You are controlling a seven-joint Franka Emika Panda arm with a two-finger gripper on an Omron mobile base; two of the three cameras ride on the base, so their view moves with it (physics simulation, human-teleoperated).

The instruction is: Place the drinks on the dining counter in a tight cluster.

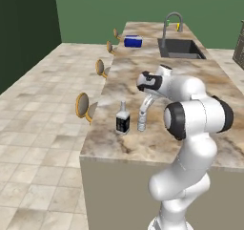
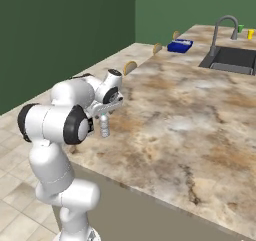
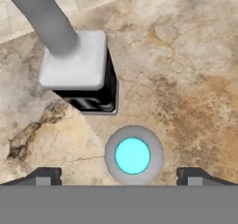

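Green walls, beige tiled floor point(image 1: 43, 109); long island with a tan-brown marbled stone tabletop point(image 1: 181, 81), matte and veined, square-edged. Black inset sink point(image 1: 180, 48) with a curved grey faucet point(image 1: 172, 21) at the far end, a blue box point(image 1: 133, 41) just left of it, round wooden stools point(image 1: 82, 105) along the left side. Two drinks stand upright near the near-left corner of the tabletop, just beside each other but apart: dark bottle point(image 1: 123, 118), square body, black label, clear shoulder and narrow neck; water bottle point(image 1: 142, 121), small, clear ribbed plastic, round blue cap. In the hand view the dark bottle point(image 3: 83, 74) reads as a glossy black block with a pale square shoulder and grey neck; the water bottle point(image 3: 133, 155) shows as a cyan cap inside a grey ring, centred between the fingertips. Gripper point(image 3: 118, 176) hangs right above the water bottle, jaws spread wide, not touching it. White arm, dark joints.
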